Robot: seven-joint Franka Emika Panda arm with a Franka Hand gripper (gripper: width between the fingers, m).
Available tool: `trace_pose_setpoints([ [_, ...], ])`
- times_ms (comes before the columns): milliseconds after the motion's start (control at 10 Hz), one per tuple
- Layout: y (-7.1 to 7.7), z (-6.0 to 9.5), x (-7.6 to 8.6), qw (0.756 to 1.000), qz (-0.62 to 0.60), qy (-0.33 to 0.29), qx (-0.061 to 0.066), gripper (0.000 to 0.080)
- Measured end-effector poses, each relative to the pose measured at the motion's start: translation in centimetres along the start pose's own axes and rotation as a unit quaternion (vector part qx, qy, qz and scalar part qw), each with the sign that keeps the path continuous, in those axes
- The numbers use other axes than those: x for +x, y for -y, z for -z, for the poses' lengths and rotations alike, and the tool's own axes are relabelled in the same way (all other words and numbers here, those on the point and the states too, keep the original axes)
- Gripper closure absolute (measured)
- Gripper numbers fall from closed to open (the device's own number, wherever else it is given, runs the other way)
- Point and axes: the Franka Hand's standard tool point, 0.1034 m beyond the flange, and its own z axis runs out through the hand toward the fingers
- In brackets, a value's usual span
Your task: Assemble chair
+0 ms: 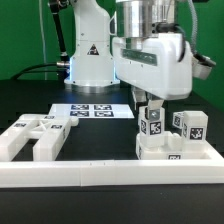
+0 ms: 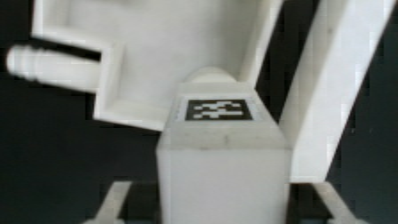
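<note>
1 upright chair leg (image 1: pixel 152 124) sits clamped in the hand (image 1: pixel 150 106); its tagged end shows below the fingers.

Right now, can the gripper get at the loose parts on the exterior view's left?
Probably not yet: the gripper looks shut on a tagged post, so it must let go first. Nothing stands over the left parts, so that way looks free.

A chair panel (image 1: pixel 35 138) lies at the exterior view's left, the other chair pieces (image 1: pixel 168 150) at its right.
</note>
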Motion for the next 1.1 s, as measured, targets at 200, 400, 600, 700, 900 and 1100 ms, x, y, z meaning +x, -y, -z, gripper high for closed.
trace_pose_setpoints([
  [200, 0.06, -0.01, -0.15, 0.996, -0.084, 0.001, 0.001, 0.0509],
  [400, 0.05, -0.02, -0.15, 0.991, -0.133, 0.003, 0.002, 0.0509],
  [600, 0.05, -0.05, -0.18, 0.992, -0.127, 0.003, 0.002, 0.0509],
  [700, 0.03, -0.06, -0.21, 0.995, -0.104, 0.003, 0.002, 0.0328],
  [900, -0.09, -0.2, -0.58, 1.0, -0.014, 0.004, 0.0, 0.0213],
  [1100, 0.03, -0.11, -0.68, 0.993, 0.115, 0.003, 0.003, 0.0154],
])
